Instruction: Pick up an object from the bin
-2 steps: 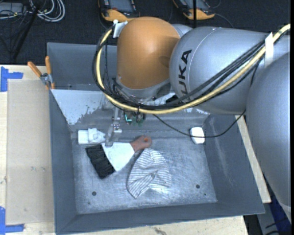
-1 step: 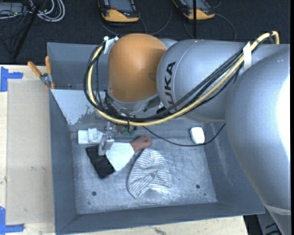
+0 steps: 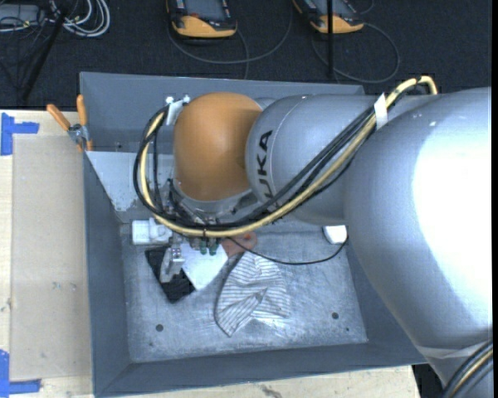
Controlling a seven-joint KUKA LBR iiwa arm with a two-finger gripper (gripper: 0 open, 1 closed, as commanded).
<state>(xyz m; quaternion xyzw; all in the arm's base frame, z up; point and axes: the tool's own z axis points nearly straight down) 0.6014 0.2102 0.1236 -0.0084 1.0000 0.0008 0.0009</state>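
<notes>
1. The grey bin (image 3: pixel 108 305) is holding a few loose things.
2. The striped cloth (image 3: pixel 249 298) is lying just right of the gripper (image 3: pixel 174 265), risking a snag.
3. The small black thing (image 3: pixel 178 288) is sitting under the gripper, left of centre. I cannot tell the jaw spread, so a poor closing may be pushing it aside.

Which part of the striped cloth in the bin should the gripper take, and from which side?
Probably a raised fold near the middle of the striped cloth, from straight above: it lies crumpled low on the bin floor, with no free edge to slide under.
</notes>
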